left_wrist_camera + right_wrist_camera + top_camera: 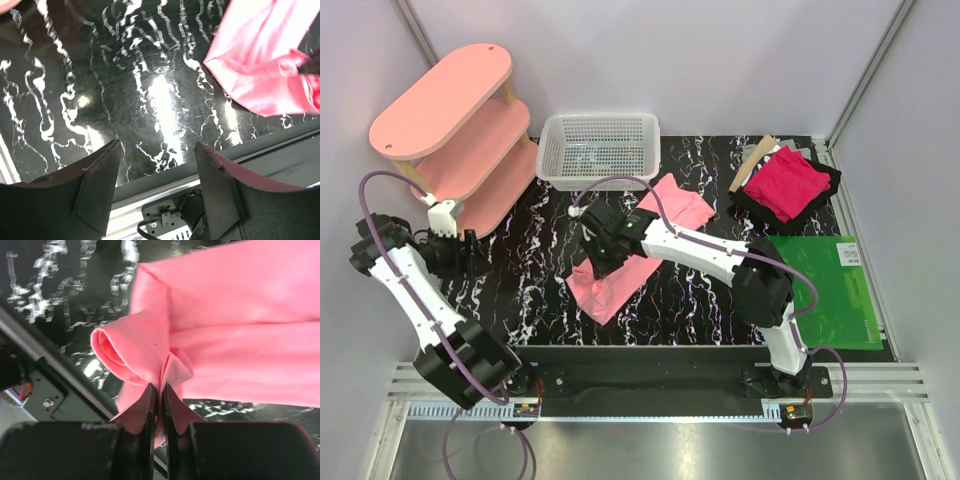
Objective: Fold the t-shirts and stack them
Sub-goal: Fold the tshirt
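- Top view: the pink t-shirt (675, 205) lies as a long, partly folded strip across the middle of the table (540, 290), running from 1 o'clock to 7 o'clock.
- The right claw (603, 262) is raised above the strip's 7 o'clock half, with its arm reaching in from 4 o'clock.
- The magenta t-shirt (788, 182) sits folded at 2 o'clock, well apart. It rests on something dark, possibly another garment. I judge this to be the stacking spot.
- The left claw (460, 250) hangs at 9 o'clock near the shelf unit (450, 120), clear of the cloth. It is probably kept there to leave the fold path free.
- Left wrist view: the left claw is spread with nothing between its fingers and bare table beneath. A corner of the pink t-shirt shows at 2 o'clock, not touching.
- Right wrist view: the right claw is pressed together on a small pleat at the pink t-shirt's edge. The cloth bunches at the pinch, and a rolled lip curls out toward 10 o'clock.
- Judgement: a thin pinch at the edge lets one layer be lifted and carried over for the next fold.
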`<state>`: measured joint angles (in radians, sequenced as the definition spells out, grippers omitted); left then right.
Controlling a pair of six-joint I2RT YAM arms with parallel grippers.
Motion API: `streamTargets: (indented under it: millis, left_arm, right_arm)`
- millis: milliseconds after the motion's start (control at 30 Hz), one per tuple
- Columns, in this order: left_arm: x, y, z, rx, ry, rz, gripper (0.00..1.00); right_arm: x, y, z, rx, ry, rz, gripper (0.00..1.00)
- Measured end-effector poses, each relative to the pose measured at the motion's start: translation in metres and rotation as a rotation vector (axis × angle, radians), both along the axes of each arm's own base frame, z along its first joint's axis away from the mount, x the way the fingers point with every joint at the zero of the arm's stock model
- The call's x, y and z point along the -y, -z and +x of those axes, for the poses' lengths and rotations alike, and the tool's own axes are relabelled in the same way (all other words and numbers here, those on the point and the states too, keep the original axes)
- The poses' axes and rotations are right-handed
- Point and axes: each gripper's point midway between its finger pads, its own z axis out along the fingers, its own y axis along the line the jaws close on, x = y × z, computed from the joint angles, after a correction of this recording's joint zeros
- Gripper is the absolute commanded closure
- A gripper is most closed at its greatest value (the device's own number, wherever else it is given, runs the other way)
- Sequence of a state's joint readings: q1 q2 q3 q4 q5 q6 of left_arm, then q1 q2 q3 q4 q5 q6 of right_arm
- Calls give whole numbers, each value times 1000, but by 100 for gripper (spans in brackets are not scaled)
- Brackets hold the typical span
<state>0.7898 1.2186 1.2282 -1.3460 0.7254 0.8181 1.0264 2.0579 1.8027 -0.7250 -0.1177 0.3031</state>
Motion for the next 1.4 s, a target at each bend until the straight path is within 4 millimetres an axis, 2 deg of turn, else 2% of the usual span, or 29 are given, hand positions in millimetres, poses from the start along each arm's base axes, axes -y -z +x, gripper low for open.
streamTargets:
  millis: [167, 300, 500, 633, 833, 1033, 1133, 1267, 1367, 1400]
  left_arm:
    - [16, -7, -1, 15, 36, 10, 34]
    - [23, -3, 1, -9, 51, -16, 34]
    - [41, 16, -3, -82, 82, -58, 35]
    - [49, 21, -3, -106, 92, -59, 34]
    - [55, 20, 3, -106, 94, -54, 35]
    - [79, 24, 6, -109, 144, -51, 35]
    - [86, 24, 10, -110, 166, -42, 36]
    - [84, 27, 16, -115, 151, -37, 36]
    - [86, 28, 20, -113, 150, -39, 36]
    - [88, 29, 21, -113, 155, -38, 36]
  right_arm:
    - [29, 21, 24, -19, 72, -34, 87]
    - [45, 26, 41, -16, 112, -47, 87]
    - [49, 15, 55, 25, 124, -23, 87]
    - [51, 9, 63, 46, 131, -7, 87]
    - [65, 21, 74, 46, 154, -21, 90]
    - [76, 32, 85, 37, 185, -29, 90]
    - [77, 38, 89, 38, 192, -32, 86]
    - [83, 50, 93, 26, 198, -52, 73]
    - [89, 56, 99, 23, 206, -62, 73]
    - [91, 58, 102, 22, 212, -64, 61]
